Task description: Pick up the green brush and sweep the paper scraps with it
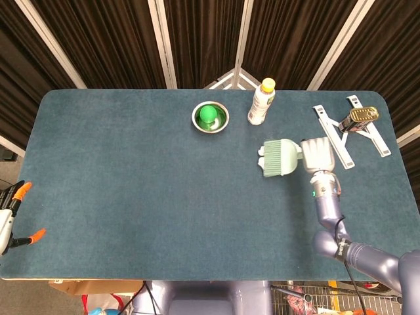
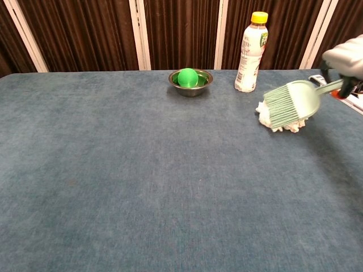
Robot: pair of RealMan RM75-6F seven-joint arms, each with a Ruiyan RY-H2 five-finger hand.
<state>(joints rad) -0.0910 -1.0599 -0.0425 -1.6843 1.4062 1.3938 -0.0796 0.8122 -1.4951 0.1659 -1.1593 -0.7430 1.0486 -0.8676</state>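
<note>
My right hand (image 1: 319, 155) (image 2: 346, 58) grips the handle of the pale green brush (image 1: 282, 158) (image 2: 292, 102) at the right of the table. The brush's bristles point left and lie against the white paper scraps (image 2: 265, 115) (image 1: 262, 156), which are bunched together and mostly hidden behind the brush head. Only a small edge of scrap shows in the head view. My left hand appears only at the left edge of the head view.
A steel bowl with a green ball (image 1: 210, 117) (image 2: 190, 81) and a white bottle with a yellow cap (image 1: 260, 102) (image 2: 250, 52) stand at the back. White metal brackets and a dark can (image 1: 357, 119) lie at the far right. My left hand's orange fingertips sit at the left edge.
</note>
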